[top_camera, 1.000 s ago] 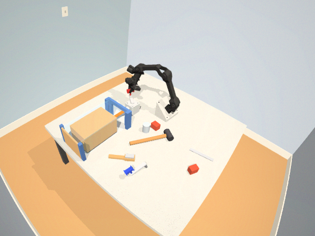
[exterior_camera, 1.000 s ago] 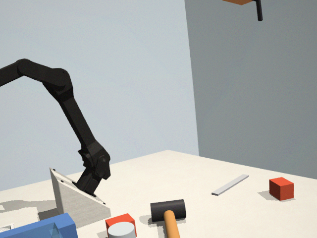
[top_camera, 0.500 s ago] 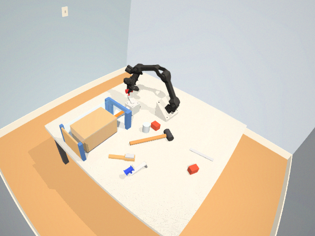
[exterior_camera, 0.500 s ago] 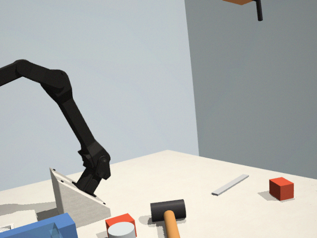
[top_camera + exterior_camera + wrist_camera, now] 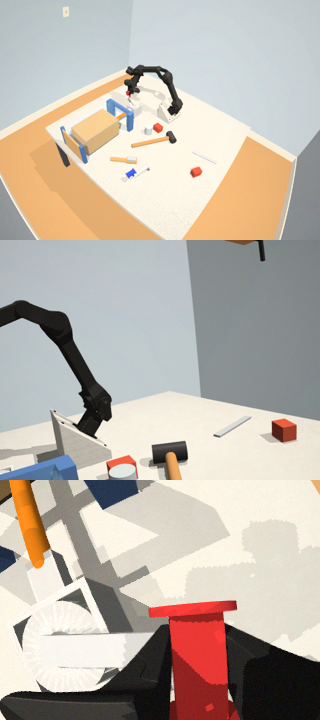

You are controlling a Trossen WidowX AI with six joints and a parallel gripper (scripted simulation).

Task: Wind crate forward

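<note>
My gripper is shut on the red grip of a winch handle. The handle's pale arm reaches over the top of the white winch; the key end is hidden. An orange strap runs from the winch towards the crate. The tan crate sits flat in the clear-panelled cubby, with a gap between its front and the blue frame at the mouth.
A white cylinder, a red block, a mallet, a wooden brush-like tool, a blue-gripped crank, a grey strip and another red block lie on the bench.
</note>
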